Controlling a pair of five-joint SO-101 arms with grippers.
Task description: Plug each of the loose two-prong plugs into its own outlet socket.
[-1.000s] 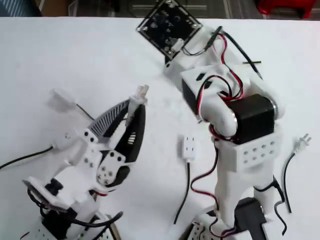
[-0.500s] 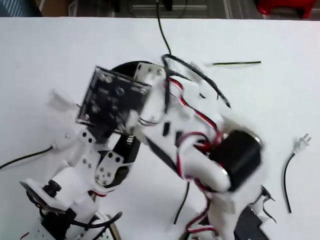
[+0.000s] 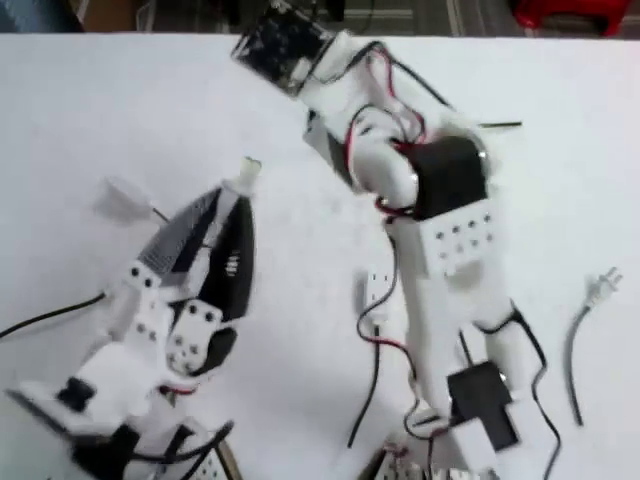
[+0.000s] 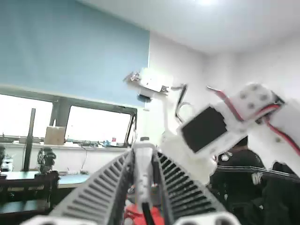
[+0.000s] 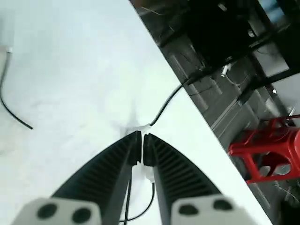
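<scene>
White tabletop. Left tool clamped on plug: probably light, rigid; grip body, not cord. Right tool closed.

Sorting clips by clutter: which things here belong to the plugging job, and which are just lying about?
Job: left-held plug; white cabled piece; loose plug; outlet socket; white corded piece.
Lying about: thin dark stick.
</scene>
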